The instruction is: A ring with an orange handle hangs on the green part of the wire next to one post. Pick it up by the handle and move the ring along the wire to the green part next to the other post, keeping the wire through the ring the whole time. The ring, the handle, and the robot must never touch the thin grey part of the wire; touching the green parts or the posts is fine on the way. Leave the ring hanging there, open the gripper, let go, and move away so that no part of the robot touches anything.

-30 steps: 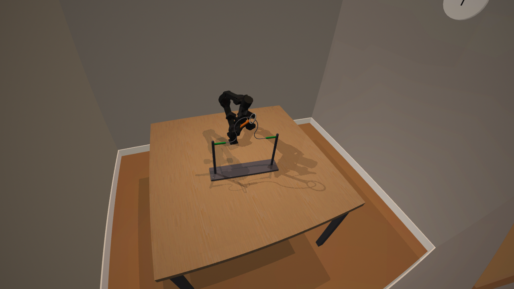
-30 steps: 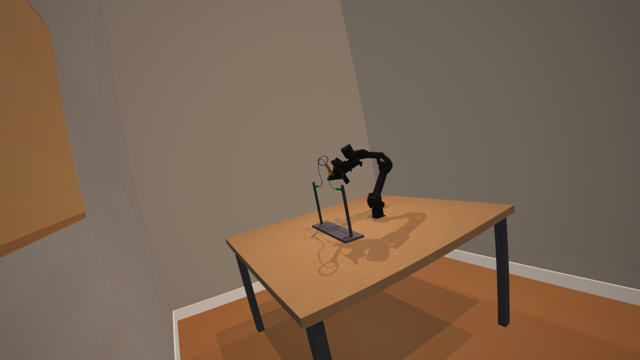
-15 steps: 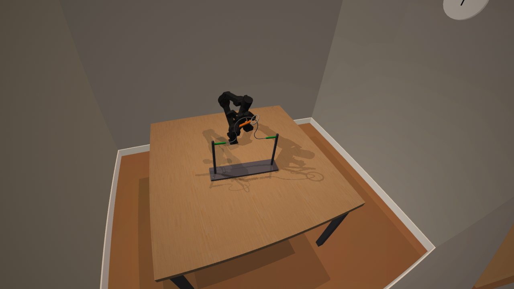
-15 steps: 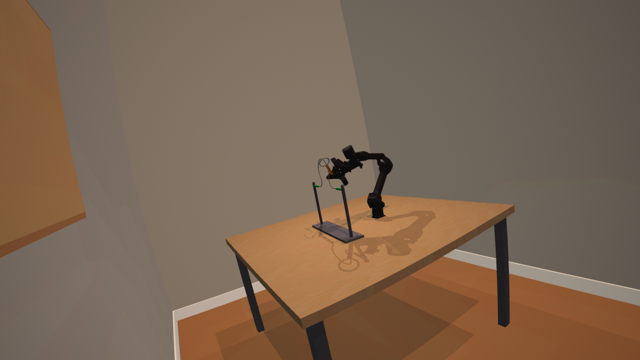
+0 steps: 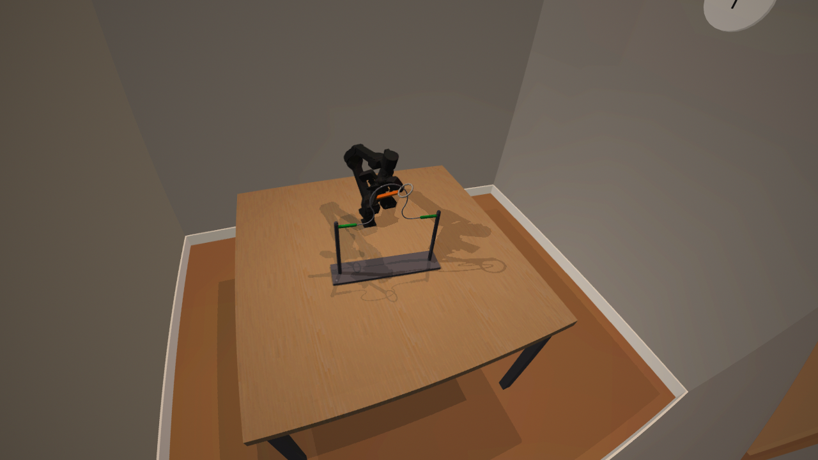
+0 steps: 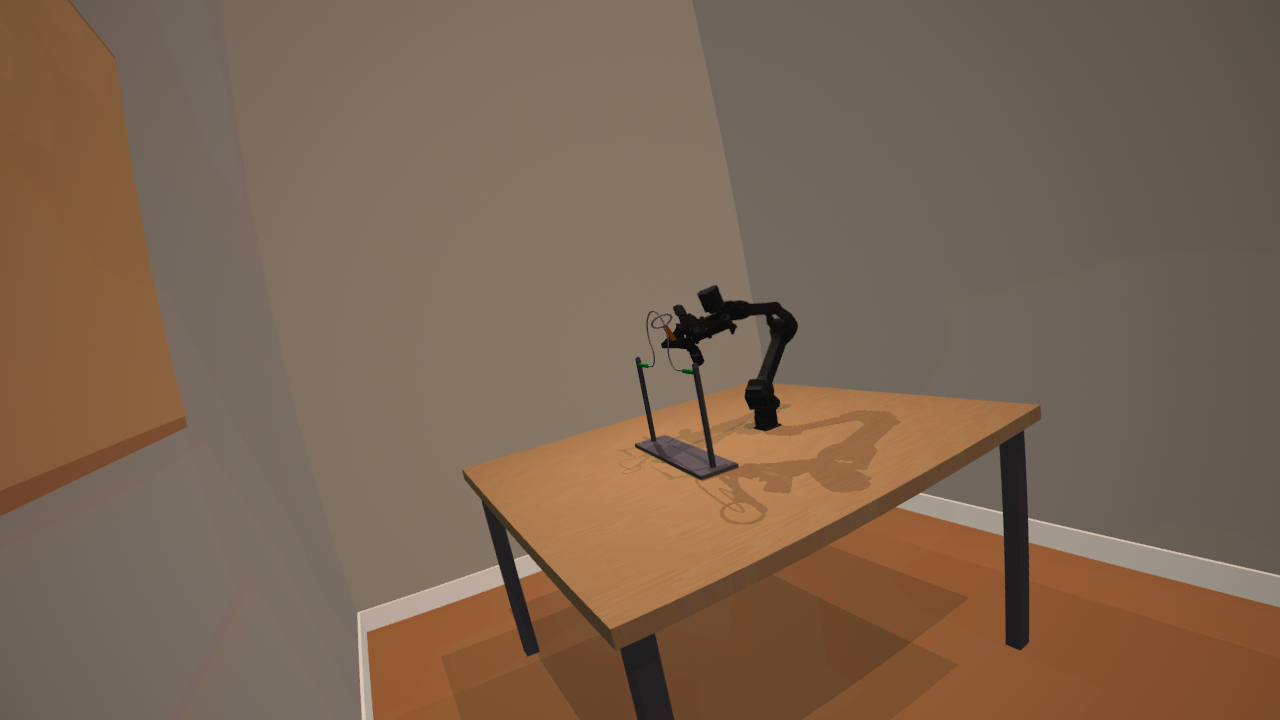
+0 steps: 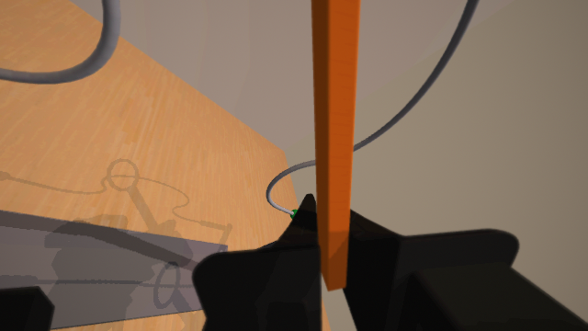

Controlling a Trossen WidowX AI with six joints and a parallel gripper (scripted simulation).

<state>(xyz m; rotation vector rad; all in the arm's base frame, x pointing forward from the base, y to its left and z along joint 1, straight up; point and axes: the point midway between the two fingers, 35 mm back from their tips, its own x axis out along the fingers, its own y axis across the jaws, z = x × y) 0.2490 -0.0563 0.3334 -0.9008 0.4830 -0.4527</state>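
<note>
You have, as first item, one gripper [image 5: 383,196] [image 6: 675,339] [image 7: 314,199], narrow, its fingers closed on the orange handle [image 5: 391,193] [image 6: 669,332] [image 7: 342,115]. Item two, that handle: its lower end sits between your fingers in the wrist view, and the rest reaches out past the fingertips; in the exterior view it leans. Item three, the ring [image 5: 411,186] [image 6: 661,314]: at the handle's far end, beyond your fingertips, near the curved grey wire [image 5: 402,211] [image 6: 648,335] [image 7: 436,74] and above the level of both green parts (whether it touches the grey, you cannot tell at this size). Item four, two green sleeves, one [image 5: 347,225] [image 6: 643,365] beside the right post [image 5: 338,248] [image 6: 646,402], the other [image 5: 429,216] [image 6: 687,370] beside the left post [image 5: 434,235] [image 6: 704,416]. The ring is on neither sleeve. Item five, a flat base plate [image 5: 386,268] [image 6: 684,456], lying on the wooden table [image 5: 297,343] [image 6: 572,510] [image 7: 193,124], well below your gripper, carrying both posts.
</note>
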